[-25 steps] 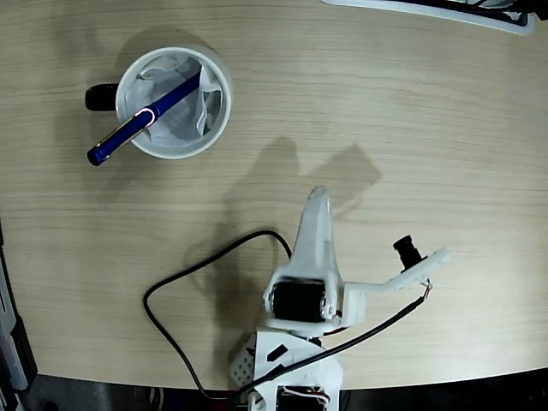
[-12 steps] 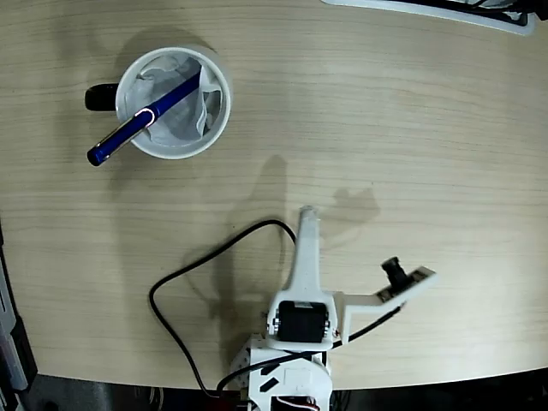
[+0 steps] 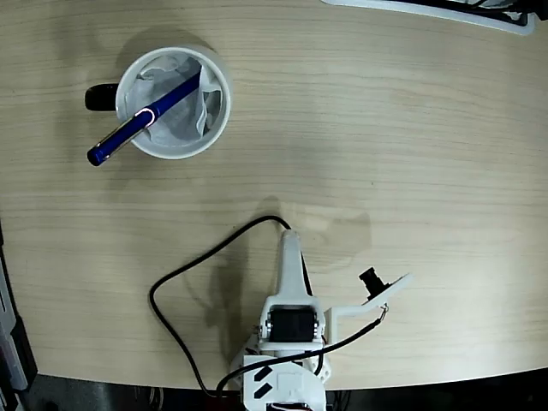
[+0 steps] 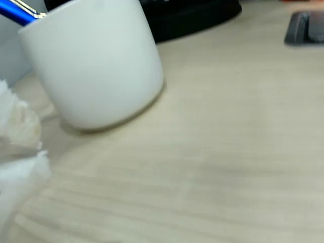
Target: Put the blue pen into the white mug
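The white mug [image 3: 224,96] stands at the upper left of the fixed view, its black handle to the left and crumpled white paper inside. The blue pen [image 3: 137,125] rests slanted in it, with the clip end sticking out over the lower-left rim. My gripper [image 3: 288,238] is far from it at the bottom centre, folded back over the arm base, pointing up the picture, narrow and shut with nothing in it. The wrist view shows the mug [image 4: 96,66] from the side, the pen tip [image 4: 17,11] above its rim, and blurred white fingers [image 4: 20,167] at the left edge.
A black cable [image 3: 171,295] loops on the table left of the arm. The wrist camera bracket [image 3: 377,287] sticks out to the right. A white-edged object [image 3: 428,10] lies along the top edge. In the wrist view a dark object [image 4: 192,17] stands behind the mug.
The arm has drawn back toward its base, so the gripper tip moved down and slightly left in the fixed view. Mug and pen have not moved.
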